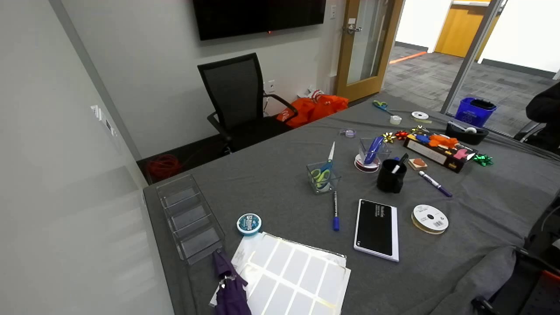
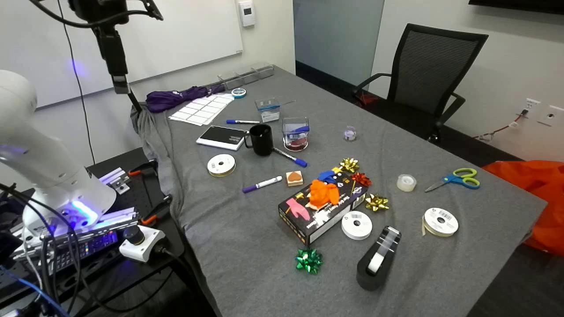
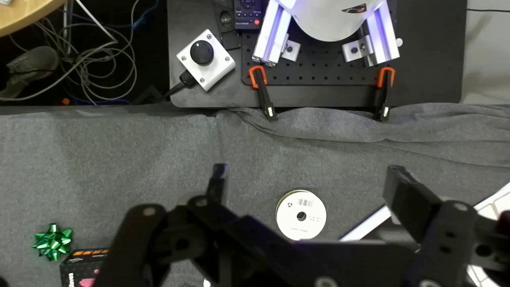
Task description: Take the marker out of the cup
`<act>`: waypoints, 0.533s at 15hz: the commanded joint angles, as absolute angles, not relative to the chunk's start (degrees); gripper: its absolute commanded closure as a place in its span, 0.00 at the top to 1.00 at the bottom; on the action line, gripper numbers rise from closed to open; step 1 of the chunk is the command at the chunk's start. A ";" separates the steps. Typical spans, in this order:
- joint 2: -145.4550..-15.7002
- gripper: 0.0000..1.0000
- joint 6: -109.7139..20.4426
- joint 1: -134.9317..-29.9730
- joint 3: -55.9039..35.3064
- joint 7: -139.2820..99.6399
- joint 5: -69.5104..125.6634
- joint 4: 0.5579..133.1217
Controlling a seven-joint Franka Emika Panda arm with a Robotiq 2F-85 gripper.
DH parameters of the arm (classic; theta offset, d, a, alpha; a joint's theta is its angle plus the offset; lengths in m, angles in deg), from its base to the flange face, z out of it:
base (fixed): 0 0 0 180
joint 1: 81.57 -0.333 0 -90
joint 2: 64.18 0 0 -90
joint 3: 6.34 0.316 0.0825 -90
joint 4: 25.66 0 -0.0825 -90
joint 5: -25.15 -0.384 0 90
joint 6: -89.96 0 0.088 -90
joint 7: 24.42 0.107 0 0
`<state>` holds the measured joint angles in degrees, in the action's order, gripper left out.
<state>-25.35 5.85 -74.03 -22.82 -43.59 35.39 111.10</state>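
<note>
The cup (image 1: 390,178) is a squat black mug standing upright on the grey cloth. It also shows in the other exterior view (image 2: 261,140). A marker (image 1: 399,164) with a white barrel and a black end leans in it, its end above the rim. In the view from the far side I cannot make it out against the black mug. My gripper (image 2: 120,83) hangs high at the table's whiteboard side, well away from the cup. In the wrist view its two fingers (image 3: 308,169) are wide apart with nothing between them. The cup does not show there.
Around the cup are a blue-capped marker (image 2: 291,157), a clear holder (image 2: 295,132), a black notebook (image 2: 222,137), a ribbon spool (image 3: 301,215), a wooden stamp (image 2: 294,178) and a purple marker (image 2: 262,184). A glove box (image 2: 324,207) and tape dispenser (image 2: 379,259) stand farther off.
</note>
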 commanded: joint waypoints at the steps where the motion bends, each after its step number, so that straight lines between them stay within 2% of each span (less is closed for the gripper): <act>1: -30.94 1.00 6.01 -75.26 -24.73 -44.40 30.65 106.48; 8: -43.85 1.00 0.89 -75.95 -24.74 -43.94 19.04 98.69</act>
<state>-36.47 2.95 -75.70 -24.63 -43.59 23.06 103.40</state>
